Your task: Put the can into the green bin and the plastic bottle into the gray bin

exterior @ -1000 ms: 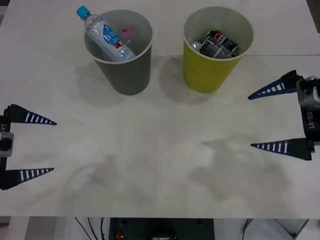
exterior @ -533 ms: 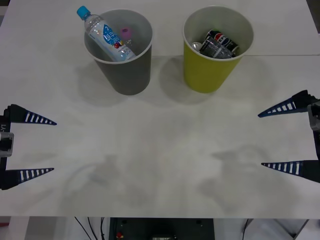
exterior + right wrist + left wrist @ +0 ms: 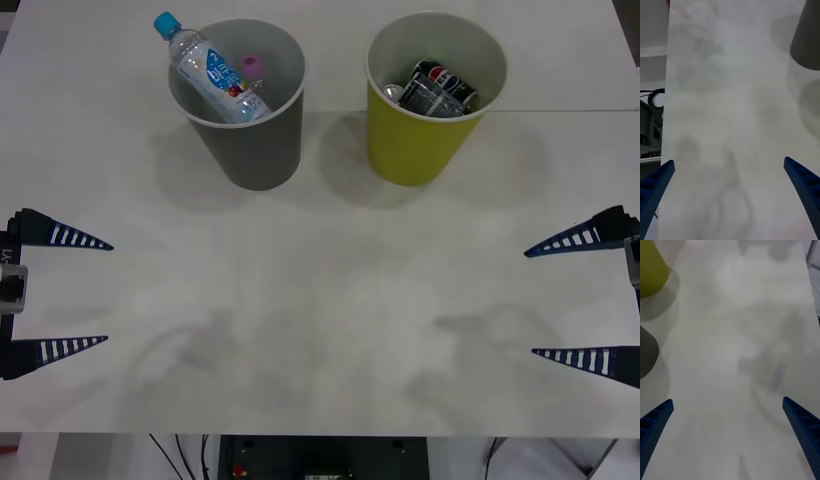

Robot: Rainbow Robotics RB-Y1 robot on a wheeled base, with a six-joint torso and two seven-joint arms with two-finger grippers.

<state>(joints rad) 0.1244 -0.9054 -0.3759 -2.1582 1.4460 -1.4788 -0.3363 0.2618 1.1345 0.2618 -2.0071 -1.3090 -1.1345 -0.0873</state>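
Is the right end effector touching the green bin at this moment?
Apart. In the front view the right end effector is open at the table's right edge, with bare tabletop between it and the green bin.

so the can [image 3: 443,88] is lying inside the upright green bin [image 3: 420,145], and the plastic bottle [image 3: 205,65] leans tilted in the gray bin [image 3: 255,145] beside it, blue cap poking over the rim

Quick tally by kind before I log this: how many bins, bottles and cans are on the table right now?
Bins: 2, the gray bin and the green bin
Bottles: 2, the plastic bottle and a pink-capped bottle, both in the gray bin
Cans: at least 2, cans in the green bin
Total: at least 6
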